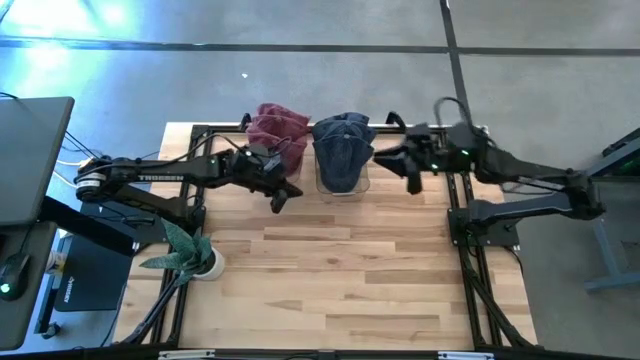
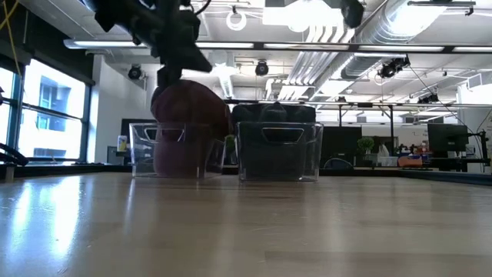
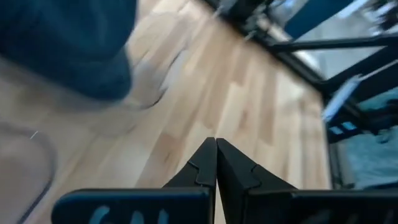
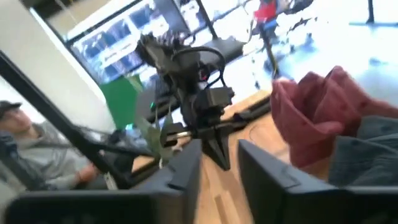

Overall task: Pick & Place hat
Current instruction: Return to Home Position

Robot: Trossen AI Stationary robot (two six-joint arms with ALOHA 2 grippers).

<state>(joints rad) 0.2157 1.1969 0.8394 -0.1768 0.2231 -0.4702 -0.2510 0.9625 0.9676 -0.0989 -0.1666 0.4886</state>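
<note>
You have the red cap [image 1: 278, 127] crumpled and bulging well out of the top of the clear left bin [image 2: 142, 150], at about 11 o'clock from the middle of the table [image 1: 330, 270], near its far edge. The blue cap [image 1: 343, 145], dark with its crown seams showing from above, sits in the clear right bin [image 2: 307, 158] at 12 o'clock, filling it and rising a little over the rim. From overhead the red cap lies at 9 o'clock of the blue one, and the two bins stand upright just beside each other with a narrow gap between them.
</note>
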